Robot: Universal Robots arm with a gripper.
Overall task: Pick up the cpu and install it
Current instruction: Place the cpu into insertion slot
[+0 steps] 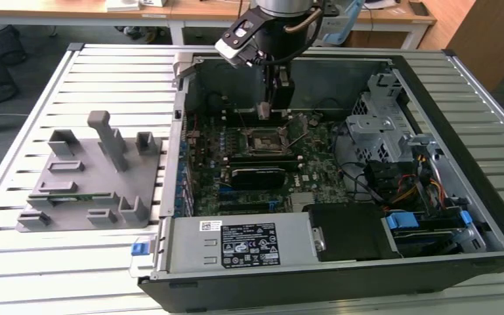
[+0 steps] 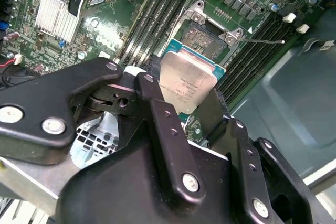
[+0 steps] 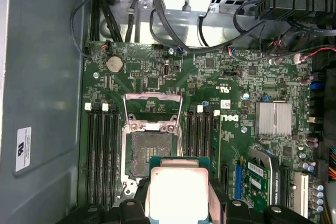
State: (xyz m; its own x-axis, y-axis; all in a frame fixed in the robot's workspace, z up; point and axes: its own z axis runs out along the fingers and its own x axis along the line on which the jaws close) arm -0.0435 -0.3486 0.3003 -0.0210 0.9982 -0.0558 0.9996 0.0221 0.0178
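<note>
The tool (image 2: 184,100) is clamped on opposite edges of the cpu (image 2: 187,77), held above the motherboard (image 3: 210,77) just beside its open socket (image 2: 203,38). The square chip lies parallel to the board, silver lid facing away.

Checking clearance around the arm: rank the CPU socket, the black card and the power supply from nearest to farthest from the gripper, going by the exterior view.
Measured from the gripper, which is shut on the cpu:
1. the CPU socket, on the board right by the gripper, with its frame open.
2. the black card, mid-board, past the socket.
3. the power supply, at the case's near edge.
</note>
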